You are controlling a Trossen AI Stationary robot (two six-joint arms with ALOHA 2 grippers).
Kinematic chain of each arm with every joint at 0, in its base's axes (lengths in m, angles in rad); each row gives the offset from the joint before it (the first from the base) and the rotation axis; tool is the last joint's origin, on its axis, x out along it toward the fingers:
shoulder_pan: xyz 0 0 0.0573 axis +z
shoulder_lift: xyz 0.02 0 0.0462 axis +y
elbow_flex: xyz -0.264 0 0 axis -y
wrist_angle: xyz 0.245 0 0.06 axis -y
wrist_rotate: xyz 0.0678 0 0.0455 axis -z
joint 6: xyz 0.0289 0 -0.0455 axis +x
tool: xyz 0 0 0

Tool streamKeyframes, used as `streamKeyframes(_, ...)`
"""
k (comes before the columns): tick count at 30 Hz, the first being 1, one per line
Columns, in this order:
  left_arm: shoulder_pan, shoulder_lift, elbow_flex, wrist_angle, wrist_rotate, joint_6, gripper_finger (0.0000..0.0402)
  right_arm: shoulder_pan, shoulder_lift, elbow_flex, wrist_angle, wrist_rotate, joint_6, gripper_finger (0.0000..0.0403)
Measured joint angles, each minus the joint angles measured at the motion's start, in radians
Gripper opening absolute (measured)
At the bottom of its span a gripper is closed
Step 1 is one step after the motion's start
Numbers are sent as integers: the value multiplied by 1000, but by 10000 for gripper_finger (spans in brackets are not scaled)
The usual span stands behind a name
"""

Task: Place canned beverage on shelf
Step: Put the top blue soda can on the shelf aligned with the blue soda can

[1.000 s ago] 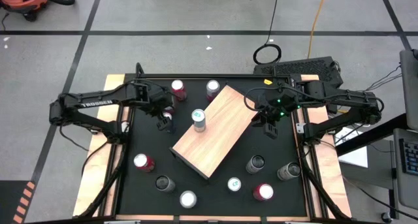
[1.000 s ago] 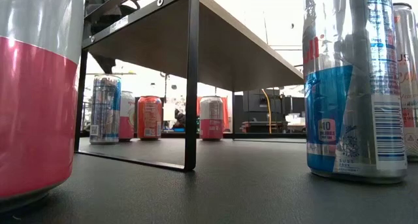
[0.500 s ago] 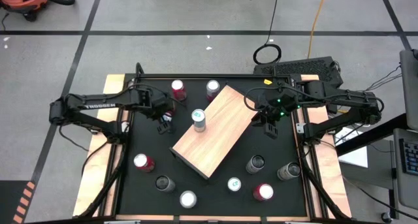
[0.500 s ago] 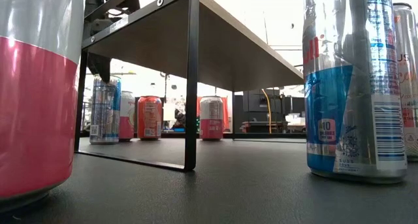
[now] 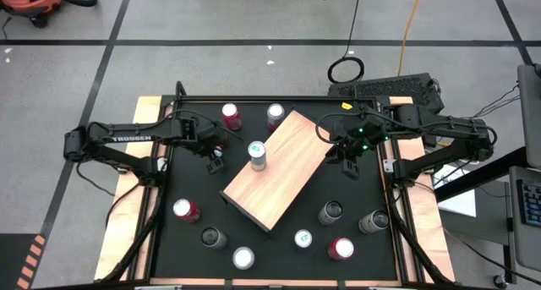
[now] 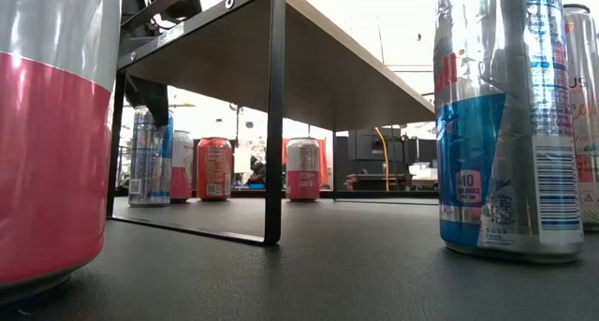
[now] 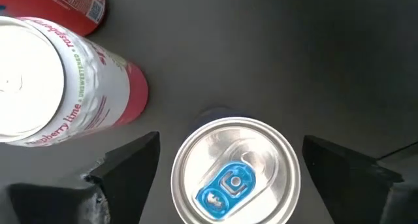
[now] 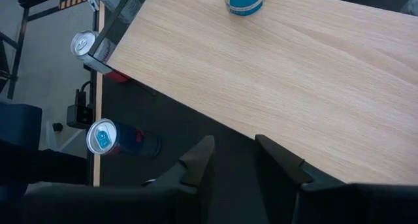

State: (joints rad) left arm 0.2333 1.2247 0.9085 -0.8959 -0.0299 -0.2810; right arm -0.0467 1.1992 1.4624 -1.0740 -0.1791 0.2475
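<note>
A silver-topped can with a blue tab stands upright on the black table, left of the shelf. In the low view it is the blue-and-silver can. My left gripper is open and points down over it. One finger stands on either side of the can's top, apart from it. The shelf is a tan wooden board on black legs and carries one can. My right gripper hangs above the shelf's right edge, its fingers a narrow gap apart, with nothing between them.
A white-and-pink can and a red can stand close beside my left gripper. Another can stands at the far edge. Several more cans dot the table's near part. The shelf's black leg rises nearby.
My left gripper has come down over the blue-tabbed can; in the low view, one dark finger has sunk to the level of the can's top. The can has not moved.
</note>
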Motion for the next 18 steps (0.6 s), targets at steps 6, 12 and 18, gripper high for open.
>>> streamKeyframes(6,0,1,0,-2,-11,22,328,0,0,0,0,0,1,87)
streamKeyframes(12,0,22,0,-3,-34,39,318,0,0,0,0,0,6,87)
streamKeyframes(18,0,51,0,-5,-33,52,318,0,0,0,0,0,33,87)
